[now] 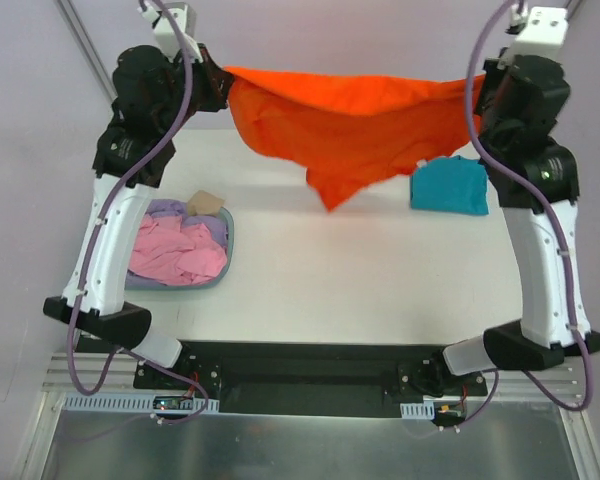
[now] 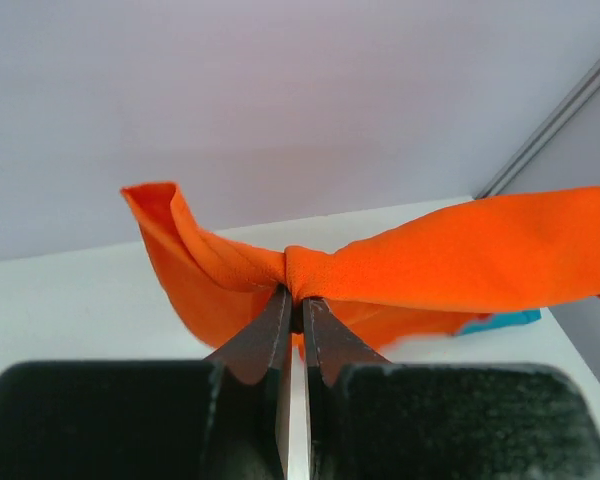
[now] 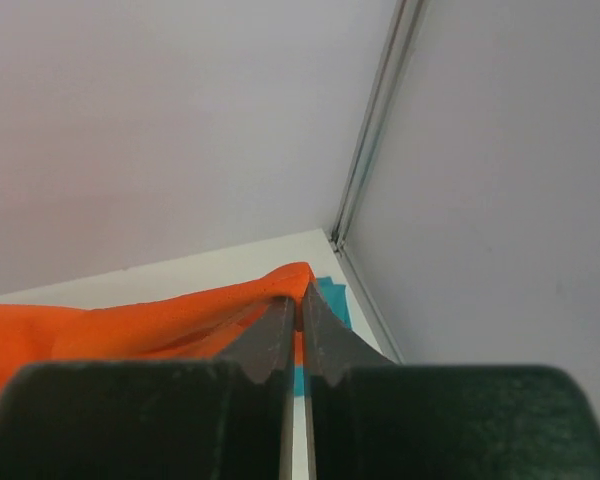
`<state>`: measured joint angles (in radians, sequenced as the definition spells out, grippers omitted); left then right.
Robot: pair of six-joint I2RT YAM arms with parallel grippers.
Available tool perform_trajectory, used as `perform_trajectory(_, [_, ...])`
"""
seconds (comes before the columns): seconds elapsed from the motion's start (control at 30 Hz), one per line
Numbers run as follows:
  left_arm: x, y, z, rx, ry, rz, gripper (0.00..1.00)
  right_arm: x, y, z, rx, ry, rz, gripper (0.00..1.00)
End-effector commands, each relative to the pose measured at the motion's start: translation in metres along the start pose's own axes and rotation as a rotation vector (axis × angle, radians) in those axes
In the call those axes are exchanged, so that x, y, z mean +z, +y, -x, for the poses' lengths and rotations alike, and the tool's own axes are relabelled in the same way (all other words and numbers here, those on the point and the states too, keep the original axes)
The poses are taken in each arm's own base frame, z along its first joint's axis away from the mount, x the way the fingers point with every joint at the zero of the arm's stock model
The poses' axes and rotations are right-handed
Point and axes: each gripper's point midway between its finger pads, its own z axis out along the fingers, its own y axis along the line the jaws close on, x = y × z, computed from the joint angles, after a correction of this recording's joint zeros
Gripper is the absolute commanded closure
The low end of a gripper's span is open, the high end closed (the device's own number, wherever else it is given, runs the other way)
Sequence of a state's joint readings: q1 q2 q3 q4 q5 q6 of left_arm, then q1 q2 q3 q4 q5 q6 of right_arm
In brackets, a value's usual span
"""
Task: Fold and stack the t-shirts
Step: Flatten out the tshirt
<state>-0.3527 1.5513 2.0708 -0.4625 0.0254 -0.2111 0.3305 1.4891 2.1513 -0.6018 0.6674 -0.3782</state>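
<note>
Pinching one orange t-shirt (image 1: 350, 125), left pincer (image 2: 295, 297) and right pincer (image 3: 301, 292), one teal t-shirt (image 1: 450, 187), one basket (image 1: 230, 236)

Large orange-red t-shirt (image 1: 350, 120) stretched aloft, sagging mid-span; teal t-shirt (image 1: 450, 187) folded flat on the table (image 1: 360, 280), right.

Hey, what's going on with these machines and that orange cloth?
Two robot arms hold an orange shirt stretched in the air above the table. The left gripper pinches one end, the right gripper the other; its middle sags. A folded teal shirt lies on the table near the right arm. A basket on the left holds pink clothes.
</note>
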Motion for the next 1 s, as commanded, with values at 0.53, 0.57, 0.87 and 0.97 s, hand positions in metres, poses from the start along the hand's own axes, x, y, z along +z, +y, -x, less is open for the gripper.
perform_trajectory(0.53, [-0.057, 0.023, -0.348, -0.262, 0.857, -0.105, 0.29, -0.137, -0.056, -0.344, 0.045, 0.702, -0.181, 0.94])
perform_trajectory(0.57, [-0.059, 0.024, -0.360, -0.282, 0.892, -0.088, 0.07, -0.137, -0.055, -0.355, 0.015, 0.746, -0.203, 0.94])
perform_trajectory(0.87, [-0.102, -0.022, -0.413, -0.208, 1.002, -0.090, 0.01, -0.141, -0.039, -0.422, -0.124, 0.992, -0.227, 0.96])
perform_trajectory(0.97, [-0.130, -0.038, -0.430, -0.226, 1.041, -0.081, 0.01, -0.142, -0.034, -0.432, -0.139, 1.024, -0.211, 0.96])
